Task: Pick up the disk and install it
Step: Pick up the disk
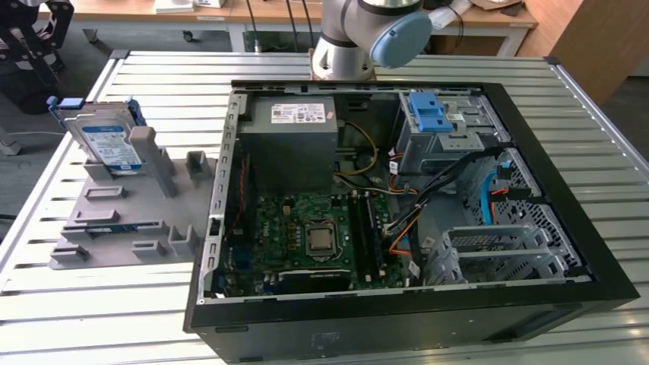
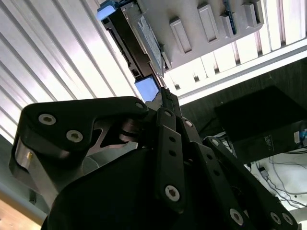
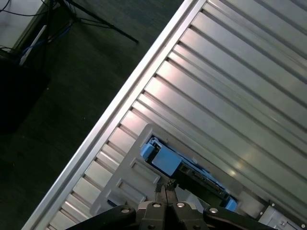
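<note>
The disk [image 1: 109, 144] is parked at the exterior view's left, standing on edge in a slot of the grey holder [image 1: 132, 209] on the slatted metal surface [image 1: 102, 319]. It sits well apart from the open computer case [image 1: 527, 137]. Its white label with the blue band faces the exterior camera. It looks a touch wider than tall there, so the long axis seems to run side to side, leaning back slightly.

In the first wrist view the disk [image 3: 201, 179] shows from above, edge-on, as a narrow dark strip with blue carrier plastic at each end. That top edge lies along the slats of the surface [image 3: 249, 96], inside the holder [image 3: 129, 177]. In the second wrist view the disk [image 2: 139, 45] is a dark slab edge with a blue tab, next to the holder [image 2: 201, 28].

The tool [image 3: 165, 186] hangs above the disk with its black fingers pressed together at the tips and nothing between them. The second wrist view has the tool [image 2: 163, 93] the same, its tip pointing at the disk's edge and clear of it. The arm [image 1: 355, 34] rises behind the case.
</note>
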Robot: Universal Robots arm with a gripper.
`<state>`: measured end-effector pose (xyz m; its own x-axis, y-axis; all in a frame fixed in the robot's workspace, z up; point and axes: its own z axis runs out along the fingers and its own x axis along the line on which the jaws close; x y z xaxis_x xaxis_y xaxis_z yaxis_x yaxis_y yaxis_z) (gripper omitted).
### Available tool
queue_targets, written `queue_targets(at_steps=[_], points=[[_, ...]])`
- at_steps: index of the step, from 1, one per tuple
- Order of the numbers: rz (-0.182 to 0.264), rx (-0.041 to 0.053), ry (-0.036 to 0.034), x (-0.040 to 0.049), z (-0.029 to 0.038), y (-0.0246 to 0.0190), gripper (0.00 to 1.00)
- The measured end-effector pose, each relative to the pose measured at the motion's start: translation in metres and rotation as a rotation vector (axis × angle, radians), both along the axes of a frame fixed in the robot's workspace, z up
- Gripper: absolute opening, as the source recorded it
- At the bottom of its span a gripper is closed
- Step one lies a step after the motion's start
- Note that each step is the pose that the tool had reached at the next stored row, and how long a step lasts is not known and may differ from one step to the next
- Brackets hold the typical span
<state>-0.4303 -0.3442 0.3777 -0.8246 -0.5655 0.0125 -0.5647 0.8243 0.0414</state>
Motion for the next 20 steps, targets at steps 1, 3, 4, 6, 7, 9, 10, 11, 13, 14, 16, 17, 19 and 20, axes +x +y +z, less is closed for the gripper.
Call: queue_targets(at_steps=[1,3,4,6,7,9,10,11,13,14,16,17,19,20], points=[[0.003,0.0001,0.0,0.0,0.0,0.0,0.11],[0.009,0.0001,0.0,0.0,0.0,0.0,0.11],[0.013,0.0,0.0,0.0,0.0,0.0,0.11],[0.018,0.0,-0.0001,0.0,0.0,0.0,0.11],[0.021,0.0,0.0,0.0,0.0,0.0,0.11],[0.026,0.0,0.0,0.0,0.0,0.0,0.11],[0.027,0.0,0.0,0.0,0.0,0.0,0.11],[0.027,0.0,0.0,-0.0001,0.0,0.0,0.11],[0.027,0.0,0.0,-0.0002,0.0,0.0,0.11],[0.027,0.0,0.0,-0.0002,0.0,0.0,0.11],[0.027,0.0,0.0,-0.0002,0.0,0.0,0.11],[0.027,0.0,0.0,-0.0002,0.0,0.0,0.11],[0.027,0.0,0.0,-0.0002,0.0,0.0,0.11],[0.027,0.0,0.0,-0.0002,0.0,0.0,0.11]])
